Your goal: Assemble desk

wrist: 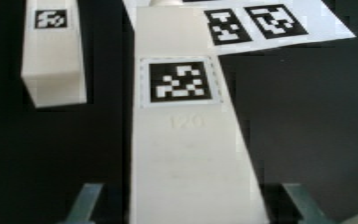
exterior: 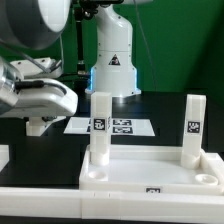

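The white tabletop panel [exterior: 150,172] lies flat at the front of the exterior view. Two white tagged legs stand upright in its far corners, one [exterior: 100,125] on the exterior view's left and one [exterior: 194,125] on its right. My gripper [exterior: 38,108] hangs low at the exterior view's left over a white part [exterior: 38,127] on the black table. In the wrist view my gripper [wrist: 194,205] is partly closed. Its fingers [wrist: 91,205] grip a loose tagged leg [wrist: 185,130]. A second loose leg [wrist: 55,60] lies beside it.
The marker board [exterior: 115,127] lies behind the tabletop and shows in the wrist view [wrist: 256,22]. The robot base [exterior: 112,60] stands at the back. A long white rail [exterior: 40,198] runs along the front. A white piece [exterior: 4,156] sits at the left edge.
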### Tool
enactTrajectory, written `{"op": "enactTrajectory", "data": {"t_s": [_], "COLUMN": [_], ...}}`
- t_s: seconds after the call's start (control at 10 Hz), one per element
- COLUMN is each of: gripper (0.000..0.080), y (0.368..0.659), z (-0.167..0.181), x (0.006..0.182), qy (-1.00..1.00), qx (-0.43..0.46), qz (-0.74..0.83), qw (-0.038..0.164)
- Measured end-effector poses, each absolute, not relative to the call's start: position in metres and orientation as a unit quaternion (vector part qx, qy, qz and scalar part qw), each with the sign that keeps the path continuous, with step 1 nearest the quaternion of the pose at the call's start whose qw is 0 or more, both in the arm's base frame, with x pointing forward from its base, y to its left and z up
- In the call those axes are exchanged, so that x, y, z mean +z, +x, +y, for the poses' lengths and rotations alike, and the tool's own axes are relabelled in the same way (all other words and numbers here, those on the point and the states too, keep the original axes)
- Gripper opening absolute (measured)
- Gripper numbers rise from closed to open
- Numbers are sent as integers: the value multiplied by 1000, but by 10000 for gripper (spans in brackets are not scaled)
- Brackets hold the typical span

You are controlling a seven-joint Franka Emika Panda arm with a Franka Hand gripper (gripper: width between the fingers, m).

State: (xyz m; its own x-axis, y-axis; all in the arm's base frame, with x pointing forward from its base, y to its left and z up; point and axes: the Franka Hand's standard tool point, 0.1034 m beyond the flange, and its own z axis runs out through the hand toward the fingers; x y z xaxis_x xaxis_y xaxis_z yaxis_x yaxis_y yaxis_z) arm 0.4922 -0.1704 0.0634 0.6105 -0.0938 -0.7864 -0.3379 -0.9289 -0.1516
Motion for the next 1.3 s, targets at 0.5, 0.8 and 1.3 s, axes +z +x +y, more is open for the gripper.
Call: {"op": "enactTrajectory", "data": {"t_s": [0.5, 0.8, 1.3], "gripper": [291, 291, 291], "y": [519, 553, 572], "z": [-178, -169, -166], "x": [65, 106, 121], "qy": [-918, -955, -984], "qx": [360, 258, 118], "qz": [115, 107, 116], "qw": [120, 99, 62]}}
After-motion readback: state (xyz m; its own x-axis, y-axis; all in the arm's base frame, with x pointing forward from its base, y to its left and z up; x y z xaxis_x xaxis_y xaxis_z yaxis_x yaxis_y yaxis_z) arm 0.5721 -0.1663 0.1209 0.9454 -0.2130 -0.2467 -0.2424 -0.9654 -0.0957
